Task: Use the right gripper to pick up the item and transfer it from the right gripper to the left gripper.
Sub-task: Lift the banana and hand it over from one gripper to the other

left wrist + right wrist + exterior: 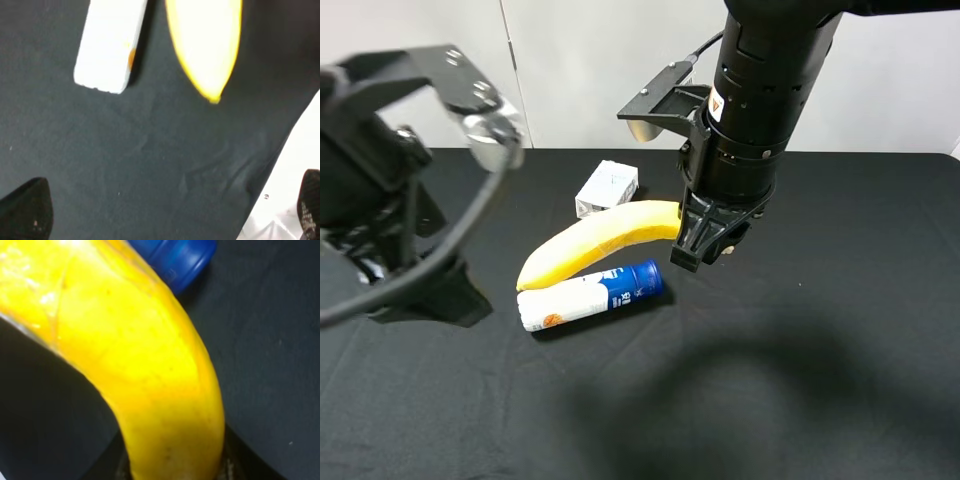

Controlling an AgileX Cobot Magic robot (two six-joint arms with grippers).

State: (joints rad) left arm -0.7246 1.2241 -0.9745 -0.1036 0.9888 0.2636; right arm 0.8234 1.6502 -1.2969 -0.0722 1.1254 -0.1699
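We have the banana [595,245] by 1 end: the right gripper [710,240], just right of centre in the high view, is closed on the fruit's upper-right end, and in the right wrist view the yellow body runs straight down into the jaws. From there the banana's long axis slopes down and to the left across the middle of the frame. Its free tip lies toward the left gripper [425,298], which is moving at the left edge. The tip sits just above the white end of the white-and-blue tube [590,295], which lies alongside the banana; the small white carton [607,188] sits just above the banana's middle. We cannot tell whether the tip is clear of the black cloth [820,400].

The left gripper's jaws stand wide apart and hold nothing. In the left wrist view its 2 fingertips [25,212] sit at the bottom corners, with the banana's tip ahead at the top.

We judge that the handover turns on the free tip, since it already points toward the left claw.
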